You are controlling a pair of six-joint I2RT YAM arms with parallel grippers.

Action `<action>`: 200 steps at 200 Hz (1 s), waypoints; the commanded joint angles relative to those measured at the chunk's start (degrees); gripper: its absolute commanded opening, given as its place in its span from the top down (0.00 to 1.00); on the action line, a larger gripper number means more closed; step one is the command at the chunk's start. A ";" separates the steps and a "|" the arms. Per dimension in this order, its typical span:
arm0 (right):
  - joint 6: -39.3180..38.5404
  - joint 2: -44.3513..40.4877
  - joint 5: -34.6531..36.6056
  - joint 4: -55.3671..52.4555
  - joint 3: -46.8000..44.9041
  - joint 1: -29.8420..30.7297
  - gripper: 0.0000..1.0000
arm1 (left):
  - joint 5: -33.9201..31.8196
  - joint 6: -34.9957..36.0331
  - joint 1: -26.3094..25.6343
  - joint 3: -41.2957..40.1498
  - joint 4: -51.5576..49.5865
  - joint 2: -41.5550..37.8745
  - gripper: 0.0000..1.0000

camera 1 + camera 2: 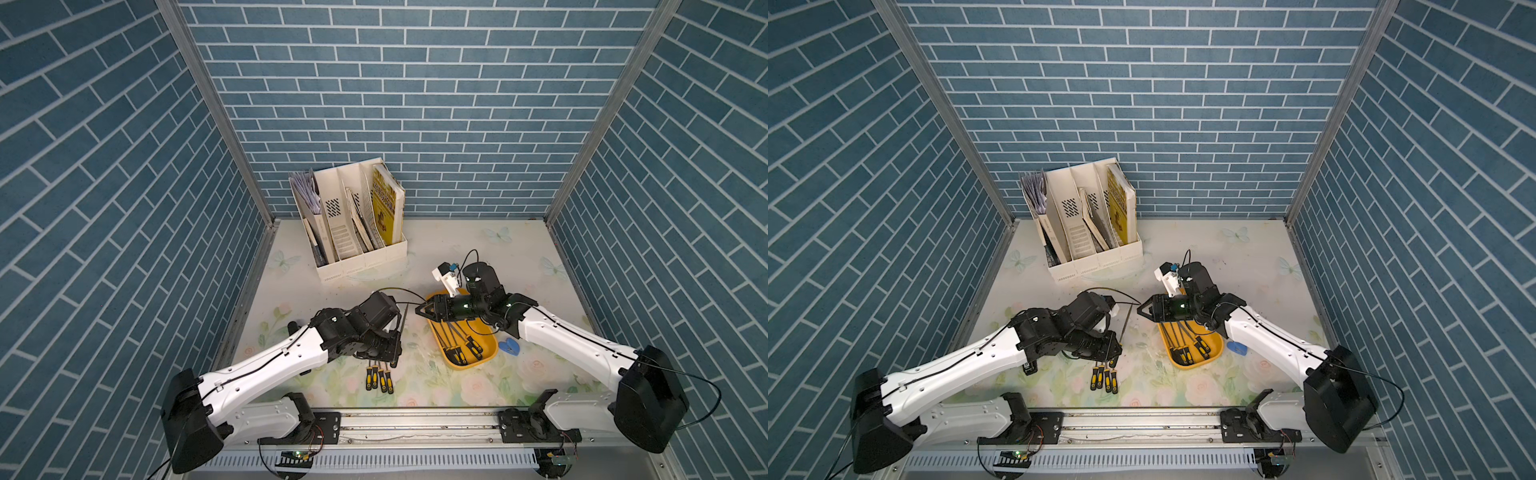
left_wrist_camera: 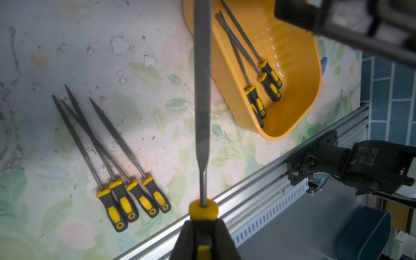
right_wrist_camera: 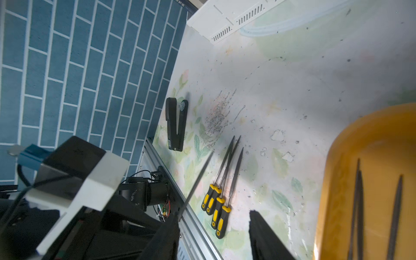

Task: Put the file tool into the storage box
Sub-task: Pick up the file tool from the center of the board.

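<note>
I had the left gripper (image 2: pixel 203 216) clamped on the yellow-black handle of the slim grey steel file (image 2: pixel 202 90), the shallow orange-yellow plastic storage box (image 2: pixel 301 94) at its 3 o'clock. The right gripper (image 1: pixel 419 310) hung half open, empty. A skewed handover could drop the file short of the box.

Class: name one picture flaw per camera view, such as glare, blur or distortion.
Left wrist view: white glare spots on the storage box wall; the right arm is blurred. Right wrist view: the storage box rim is soft. Both top views: brick walls splay outward.
</note>
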 commanded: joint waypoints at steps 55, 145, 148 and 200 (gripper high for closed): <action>5.14 3.73 -0.24 7.75 -1.54 3.10 0.54 | 1.30 -0.04 -0.72 1.61 3.31 2.16 0.93; 2.77 6.07 0.52 3.61 1.56 3.58 0.97 | 2.04 -0.67 -0.77 2.23 5.07 1.47 0.56; 2.45 5.90 0.53 3.00 1.84 3.51 0.98 | 1.94 -0.65 -0.77 2.36 5.04 1.42 0.50; -8.27 3.49 0.22 -14.86 9.58 -2.91 1.00 | -0.65 -1.53 0.29 4.81 3.76 0.49 0.12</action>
